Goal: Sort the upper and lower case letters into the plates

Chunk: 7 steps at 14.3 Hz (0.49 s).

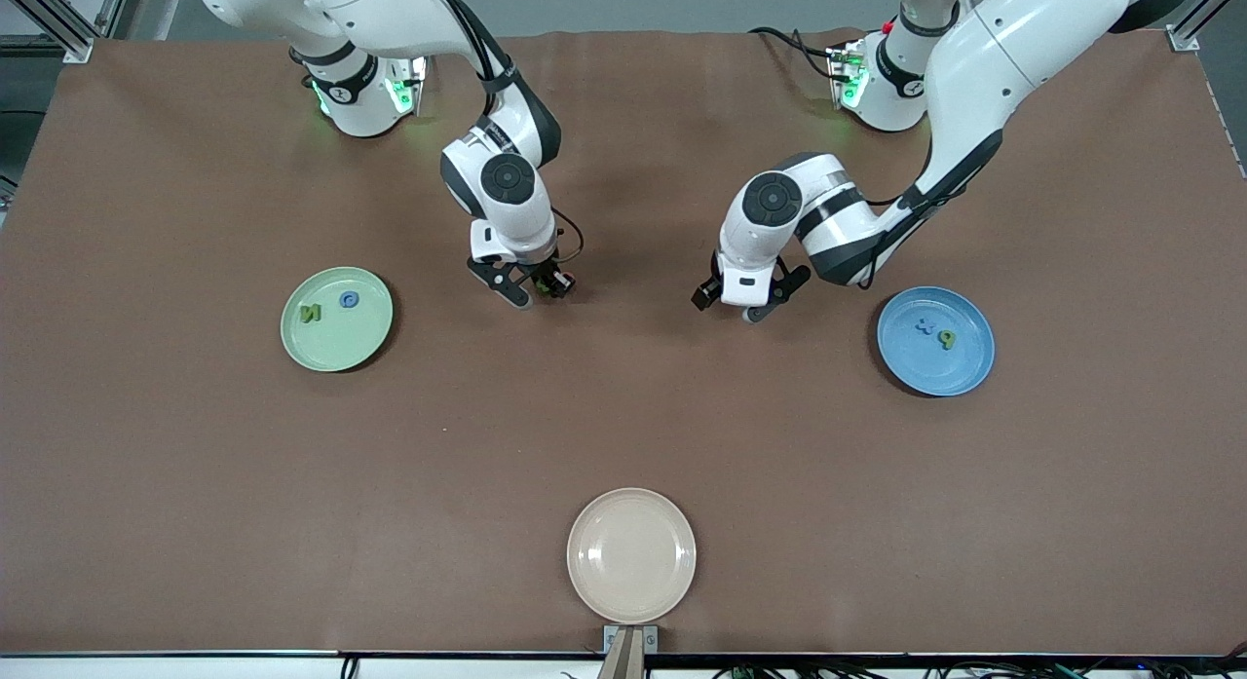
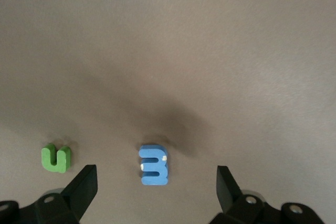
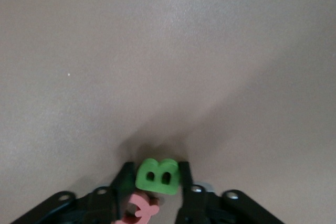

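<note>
Cream plate [image 1: 631, 556]: set nearest the front camera, at the table's [image 1: 195, 465] front edge midway between the two ends; nothing is seen on it.
Right gripper [image 1: 535, 290]: closing on the green B [image 3: 157, 176], which is between both fingers; a pink-red letter [image 3: 137, 211] is seen just beside the B, close under the fingers.
Right arm pose: reached out from its base and bent down at the wrist, with the gripper low at the table's middle, between the green plate and the left gripper.
Left gripper [image 1: 746, 304]: jaws spread wide, nothing held or touched.
Left arm pose: folded at the elbow, wrist pointed down, gripper held over the blue m [image 2: 154, 165], which lies between the open fingers on the bare table.
Green u [image 2: 56, 158]: lying on the table beside the blue m, apart from it, just outside one finger.
Pale green plate [image 1: 336, 319]: placed toward the right arm's end; a green N [image 1: 311, 314] and a blue C [image 1: 349, 299] are lying in it, apart.
Blue plate [image 1: 935, 341]: placed toward the left arm's end; a blue x [image 1: 923, 325] and a green p [image 1: 946, 339] are lying in it, close together.
</note>
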Available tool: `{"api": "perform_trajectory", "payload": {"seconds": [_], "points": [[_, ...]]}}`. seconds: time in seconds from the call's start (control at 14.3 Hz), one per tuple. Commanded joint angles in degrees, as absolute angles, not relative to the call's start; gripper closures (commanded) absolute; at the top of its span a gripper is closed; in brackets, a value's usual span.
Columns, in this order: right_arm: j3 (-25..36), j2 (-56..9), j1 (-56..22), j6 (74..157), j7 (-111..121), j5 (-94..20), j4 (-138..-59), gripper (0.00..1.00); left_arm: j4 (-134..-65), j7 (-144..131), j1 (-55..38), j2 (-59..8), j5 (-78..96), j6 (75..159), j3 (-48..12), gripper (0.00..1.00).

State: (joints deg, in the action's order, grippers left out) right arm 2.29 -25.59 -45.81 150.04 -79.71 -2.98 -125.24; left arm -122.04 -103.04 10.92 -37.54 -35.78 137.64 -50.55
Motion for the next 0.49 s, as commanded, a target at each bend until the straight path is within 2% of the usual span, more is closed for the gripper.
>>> {"api": "perform_trajectory", "payload": {"seconds": [0.0,0.07,0.14,0.42], "points": [[2.81,-26.46,-46.85,149.59,-80.95,-2.81,-125.42,0.91,-121.29,-104.59,7.57,-38.14,-35.95,137.2,-47.73,0.0],[2.9,-26.37,-46.67,149.5,-80.69,-2.81,-125.42,1.0,-121.38,-104.68,7.38,-38.67,-35.95,137.2,-47.55,0.0],[3.25,-25.67,-46.32,148.54,-79.64,-2.46,-125.33,1.0,-121.46,-105.03,7.38,-38.76,-35.95,137.2,-47.55,0.01],[7.99,-19.53,-43.43,139.49,-64.55,-1.93,-126.12,1.0,-121.29,-108.46,7.38,-39.02,-36.04,138.07,-47.55,0.32]]}}
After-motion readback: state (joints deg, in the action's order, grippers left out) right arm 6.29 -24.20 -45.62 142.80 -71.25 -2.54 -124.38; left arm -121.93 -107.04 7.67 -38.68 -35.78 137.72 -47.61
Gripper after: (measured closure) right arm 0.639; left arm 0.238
